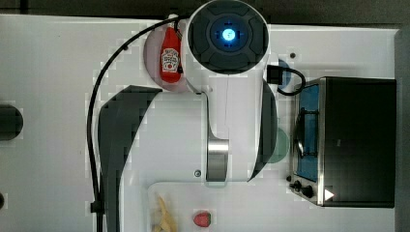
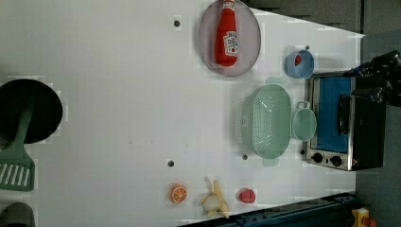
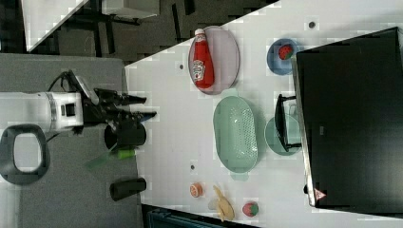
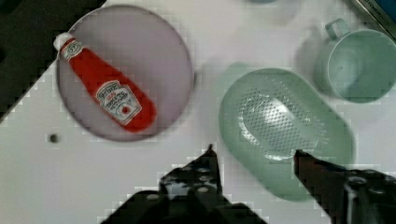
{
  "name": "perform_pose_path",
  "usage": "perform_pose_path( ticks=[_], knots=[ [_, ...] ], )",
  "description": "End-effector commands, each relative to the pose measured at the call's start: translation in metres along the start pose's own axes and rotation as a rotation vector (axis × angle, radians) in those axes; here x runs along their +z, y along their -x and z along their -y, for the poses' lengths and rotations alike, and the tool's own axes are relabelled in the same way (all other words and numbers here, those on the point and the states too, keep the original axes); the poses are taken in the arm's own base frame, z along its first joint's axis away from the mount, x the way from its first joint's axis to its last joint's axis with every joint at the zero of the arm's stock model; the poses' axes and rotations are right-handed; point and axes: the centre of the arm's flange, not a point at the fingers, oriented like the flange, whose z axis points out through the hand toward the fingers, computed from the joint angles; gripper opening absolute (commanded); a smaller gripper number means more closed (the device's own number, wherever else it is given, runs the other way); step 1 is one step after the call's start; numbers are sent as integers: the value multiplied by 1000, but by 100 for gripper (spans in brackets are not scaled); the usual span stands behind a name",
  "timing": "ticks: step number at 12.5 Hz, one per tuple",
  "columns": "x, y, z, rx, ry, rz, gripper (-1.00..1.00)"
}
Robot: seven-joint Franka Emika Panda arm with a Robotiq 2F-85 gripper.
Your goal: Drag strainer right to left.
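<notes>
The strainer (image 2: 268,121) sat right of centre in the left view, its long axis vertical there, just beside the cup (image 2: 304,124). The gripper (image 4: 254,161) hung above it, apart, jaws wide and empty.

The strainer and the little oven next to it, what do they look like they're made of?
The strainer looks like moulded plastic: pale green, matte with a soft sheen, its bottom dotted with small even holes and small tabs at the ends. The oven looks like metal: a dark casing with a shiny silver front frame and dark knobs. Its door seems to be glass, showing blue, though that is less certain.
</notes>
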Motion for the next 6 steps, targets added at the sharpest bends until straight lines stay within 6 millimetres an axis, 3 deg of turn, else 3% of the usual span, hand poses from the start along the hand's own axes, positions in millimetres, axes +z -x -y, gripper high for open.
perform_pose_path(
  ticks=[1,3,6],
  knots=[
    [-94,100,-162,60,-35,-34,60],
    [-93,98,-158,57,-43,-44,99],
    [-69,88,-144,54,-19,-25,100]
  ],
)
